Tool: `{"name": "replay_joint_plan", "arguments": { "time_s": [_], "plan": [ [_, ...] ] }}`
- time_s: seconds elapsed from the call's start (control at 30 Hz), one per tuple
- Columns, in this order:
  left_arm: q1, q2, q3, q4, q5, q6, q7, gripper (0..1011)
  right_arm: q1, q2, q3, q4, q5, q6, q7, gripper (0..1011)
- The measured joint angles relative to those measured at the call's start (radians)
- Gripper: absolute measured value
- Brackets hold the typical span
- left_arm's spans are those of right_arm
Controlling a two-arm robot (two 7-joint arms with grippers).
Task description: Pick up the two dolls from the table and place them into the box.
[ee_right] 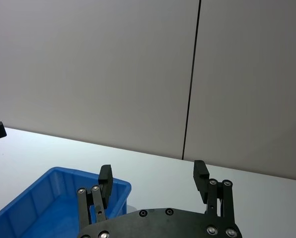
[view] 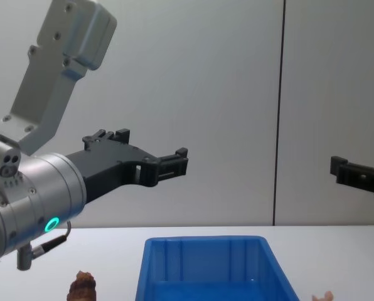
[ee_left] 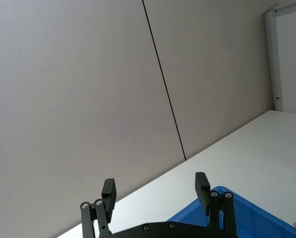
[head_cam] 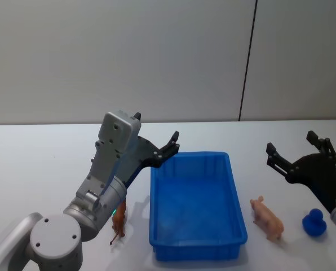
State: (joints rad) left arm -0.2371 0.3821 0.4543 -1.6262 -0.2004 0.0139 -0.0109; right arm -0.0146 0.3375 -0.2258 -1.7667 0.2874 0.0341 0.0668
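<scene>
The blue box (head_cam: 157, 195) sits open on the white table (head_cam: 38, 164), seen also as the box (view: 206, 263) from the chest. The brown doll (head_cam: 119, 222) stands on the table just left of the box, partly behind my left arm; it is the brown doll (view: 83, 287) low in the chest view. The blue doll (head_cam: 314, 222) rests on the table far right of the box. My left gripper (head_cam: 155, 131) hovers open above the box's far left corner. My right gripper (head_cam: 290, 142) hangs open in the air right of the box, above and behind the blue doll.
A pink pig figure (head_cam: 268, 219) lies on the table between the box and the blue doll. A grey wall with a dark vertical seam (head_cam: 247, 62) rises behind the table. The box's inside holds nothing.
</scene>
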Motion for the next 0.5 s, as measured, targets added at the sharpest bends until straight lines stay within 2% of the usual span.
{"name": "replay_joint_plan", "arguments": {
  "time_s": [0.5],
  "plan": [
    [0.0, 0.0, 0.0, 0.0, 0.0, 0.0, 0.0, 1004, 0.0, 0.0, 0.0, 0.0, 0.0, 0.0, 0.0, 1001]
  ]
}}
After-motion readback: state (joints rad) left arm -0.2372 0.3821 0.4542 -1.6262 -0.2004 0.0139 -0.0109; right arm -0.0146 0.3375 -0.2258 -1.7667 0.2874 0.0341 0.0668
